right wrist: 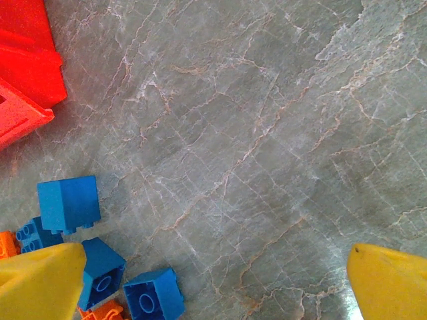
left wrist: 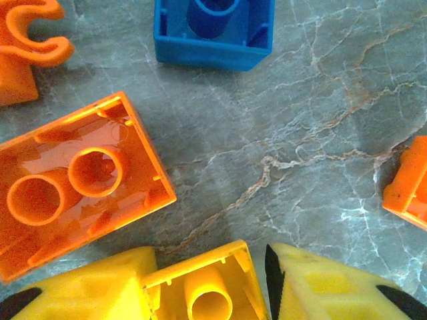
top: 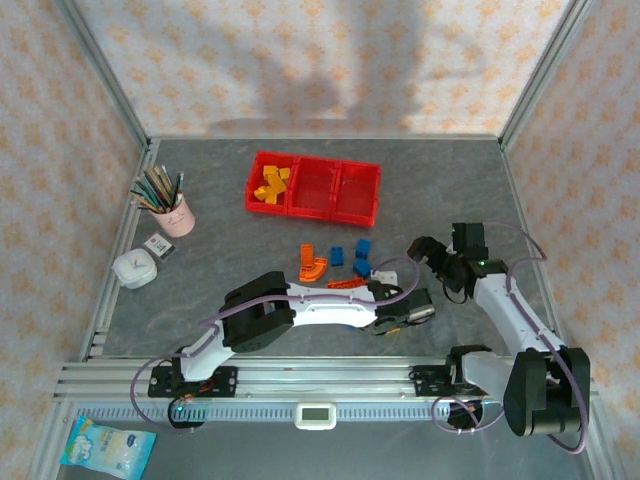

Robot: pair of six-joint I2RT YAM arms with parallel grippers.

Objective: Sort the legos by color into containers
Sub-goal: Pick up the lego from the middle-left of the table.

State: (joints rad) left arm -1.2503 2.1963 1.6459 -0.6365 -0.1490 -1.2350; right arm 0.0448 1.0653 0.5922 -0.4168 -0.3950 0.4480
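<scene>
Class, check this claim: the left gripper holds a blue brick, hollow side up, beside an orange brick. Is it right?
No. The left gripper holds a yellow brick, not a blue one, as the left wrist view shows. It is hollow side up, beside an orange brick.

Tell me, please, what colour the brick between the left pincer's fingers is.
Yellow brick, clearest in the left wrist view.
</scene>
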